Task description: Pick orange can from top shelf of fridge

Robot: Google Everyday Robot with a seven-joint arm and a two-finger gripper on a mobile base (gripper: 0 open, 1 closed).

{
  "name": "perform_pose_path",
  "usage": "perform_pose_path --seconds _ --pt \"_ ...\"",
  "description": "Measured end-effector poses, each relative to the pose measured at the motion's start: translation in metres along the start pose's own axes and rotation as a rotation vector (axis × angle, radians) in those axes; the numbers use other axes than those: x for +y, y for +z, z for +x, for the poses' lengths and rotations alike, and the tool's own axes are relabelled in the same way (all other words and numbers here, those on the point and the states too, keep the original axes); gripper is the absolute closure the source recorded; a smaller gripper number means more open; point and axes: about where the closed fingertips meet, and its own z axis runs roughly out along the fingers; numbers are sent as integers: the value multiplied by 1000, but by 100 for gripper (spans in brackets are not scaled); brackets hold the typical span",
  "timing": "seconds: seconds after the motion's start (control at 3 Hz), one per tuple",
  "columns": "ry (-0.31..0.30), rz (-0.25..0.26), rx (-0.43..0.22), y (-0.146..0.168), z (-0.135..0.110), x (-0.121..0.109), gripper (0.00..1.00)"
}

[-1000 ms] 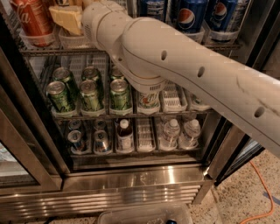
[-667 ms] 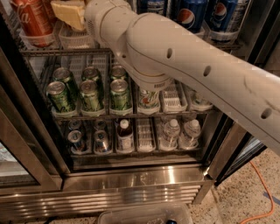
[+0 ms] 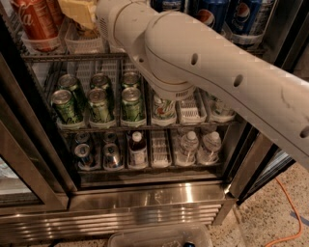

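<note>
Gripper [image 3: 79,10], yellowish, up at the top shelf [image 3: 58,56]: wide or closed, can't tell. Orange can [image 3: 88,32] just beneath it, mostly hidden, axis unclear. Red Coca-Cola can [image 3: 36,21] left, blue Pepsi cans [image 3: 247,17] right.

Just the one view: looking down from up high and close in, facing straight into the fridge [image 3: 145,212], with the top shelf [image 3: 63,56] right at the upper edge. Arm [image 3: 217,62] cutting across from the right, gripper [image 3: 79,12] way up top-left at that shelf, partly cropped.
</note>
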Motion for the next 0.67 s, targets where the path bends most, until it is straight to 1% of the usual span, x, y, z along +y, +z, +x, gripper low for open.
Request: perform_pose_path --seconds 0.67 --pt "16 -5 30 -27 -7 10 100"
